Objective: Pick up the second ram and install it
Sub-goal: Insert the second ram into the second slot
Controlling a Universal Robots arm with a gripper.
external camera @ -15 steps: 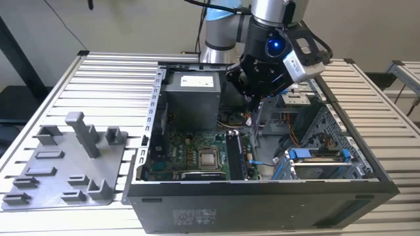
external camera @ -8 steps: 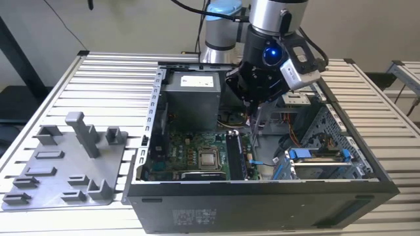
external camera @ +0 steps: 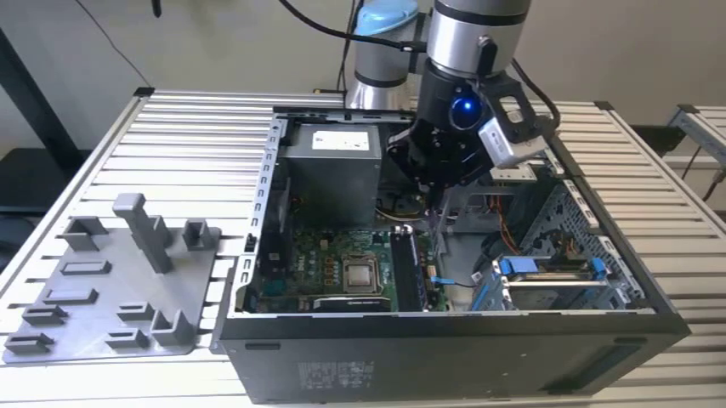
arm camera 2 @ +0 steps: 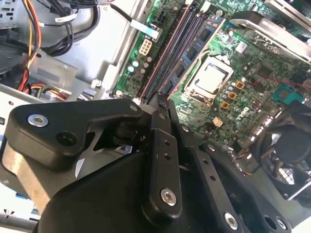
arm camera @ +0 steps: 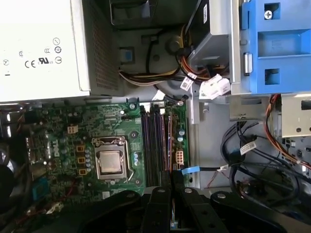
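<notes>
Claw (arm camera: 171, 187) pinched shut on the second ram (arm camera: 170, 150) over motherboard (arm camera: 82, 145), slatted table (external camera: 136, 153) beneath.

A white label (arm camera: 34, 48) of small safety marks covers the power supply (arm camera: 80, 43), well beyond the gripper (arm camera: 171, 190). Away from the gripper, the motherboard (arm camera: 58, 126) carries a white logo. None of the finer print is legible.

Green motherboard (arm camera: 97, 141), blue bracket (arm camera: 277, 46), seemingly black tool (arm camera 2: 160, 104).
</notes>
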